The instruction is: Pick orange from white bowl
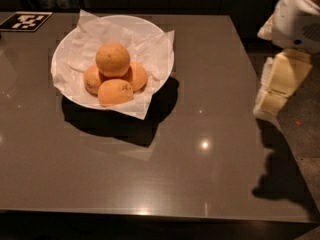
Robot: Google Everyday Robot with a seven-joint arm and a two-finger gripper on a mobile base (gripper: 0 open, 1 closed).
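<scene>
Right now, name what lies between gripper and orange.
Camera view: from gripper, beyond the right edge, bare table, then white bowl rim, then orange.

A glossy grey-brown counter (210, 184) is seen; a black-and-white marker tag (25, 20) is laid flat at its far left corner; an oval orange (115, 92) is set before two smaller oranges (91, 79); the tool (270, 104) is held just beyond the counter's right edge.
</scene>
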